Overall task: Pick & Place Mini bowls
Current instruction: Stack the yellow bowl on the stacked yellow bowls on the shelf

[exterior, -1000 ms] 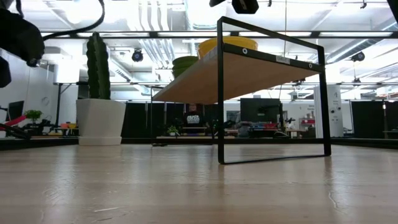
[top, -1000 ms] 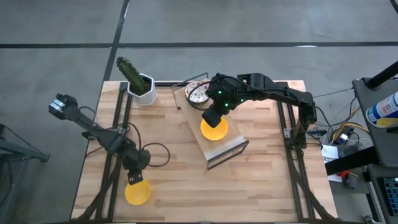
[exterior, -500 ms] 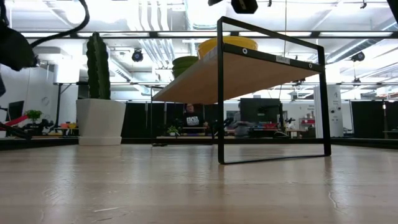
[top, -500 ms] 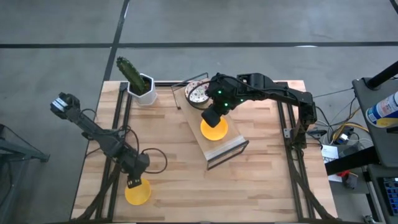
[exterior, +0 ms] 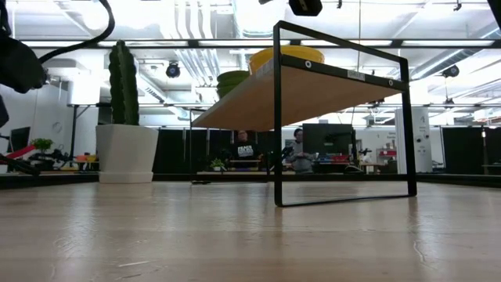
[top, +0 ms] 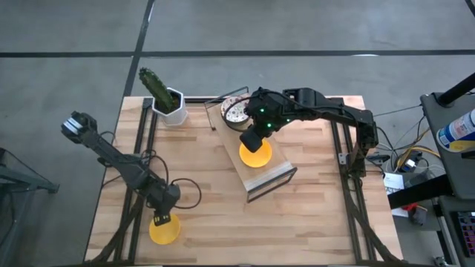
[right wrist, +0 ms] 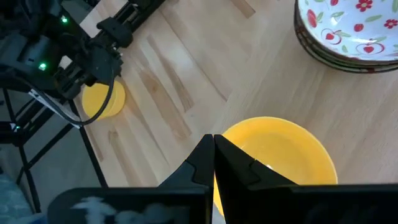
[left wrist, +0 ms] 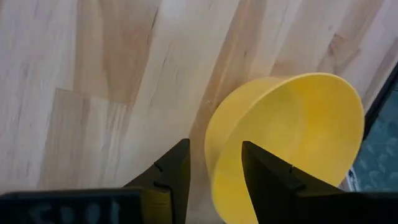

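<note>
The left tool (top: pixel 161 220) hangs over the near-left corner of the worktop (top: pixel 200 163), its two dark fingers (left wrist: pixel 177 171) narrowly parted astride the near rim of a yellow mini bowl (top: pixel 164 230); whether the pads press that rim cannot be told. In the left wrist view this bowl (left wrist: pixel 292 143) appears tipped, its open mouth turned up toward the tool and its inside in view, with its base by the wood; being round, it has no long axis. In the high view it lies just beyond the fingertips, toward the worktop's front edge. The right tool (top: pixel 255 139) hovers over the raised wooden shelf (top: pixel 278 174) near the middle of the worktop, its fingers (right wrist: pixel 208 155) pressed together with no gap and nothing between them. A second yellow mini bowl (top: pixel 255 154) sits mouth-up on that shelf, directly below and just ahead of the right tool's tips. Behind it, toward the far edge, a stack of white patterned mini bowls (top: pixel 236 111) rests mouth-up, red marks visible inside the top one (right wrist: pixel 348 28). A cactus in a white pot (top: pixel 169 104) stands at the far-left corner
</note>
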`<state>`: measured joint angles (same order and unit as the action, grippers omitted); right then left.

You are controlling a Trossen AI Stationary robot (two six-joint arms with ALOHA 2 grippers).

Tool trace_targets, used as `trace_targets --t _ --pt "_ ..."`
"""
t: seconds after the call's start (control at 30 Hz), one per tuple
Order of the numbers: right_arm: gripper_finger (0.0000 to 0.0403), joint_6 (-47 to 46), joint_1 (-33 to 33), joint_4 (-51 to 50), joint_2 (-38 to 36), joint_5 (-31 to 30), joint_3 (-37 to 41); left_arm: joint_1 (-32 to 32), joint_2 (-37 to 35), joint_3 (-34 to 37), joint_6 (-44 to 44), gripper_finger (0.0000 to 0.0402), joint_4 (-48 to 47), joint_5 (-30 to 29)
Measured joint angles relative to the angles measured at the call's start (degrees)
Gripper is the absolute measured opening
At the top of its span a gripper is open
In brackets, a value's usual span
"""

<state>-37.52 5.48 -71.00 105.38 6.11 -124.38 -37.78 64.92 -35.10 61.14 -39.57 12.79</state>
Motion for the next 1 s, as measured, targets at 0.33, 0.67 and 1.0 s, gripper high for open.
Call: trace_targets --t 0.33,0.67,1.0 --pt "0.0009 0.22 -0.24 0.24 0.04 -0.11 0.0 0.0 4.81 2.34 -1.43 0.0129 0.33 1.46" --pt "0.0009 0.5 -0.83 1.21 0.07 -0.16 0.02 0.02 3.44 2.46 -1.11 0.003 2.31 2.3" --pt "0.0008 11.7 -4.69 8.21 0.07 0.08 0.02 0.73 -1.39 0.07 0.38 0.0002 2.69 5.38"
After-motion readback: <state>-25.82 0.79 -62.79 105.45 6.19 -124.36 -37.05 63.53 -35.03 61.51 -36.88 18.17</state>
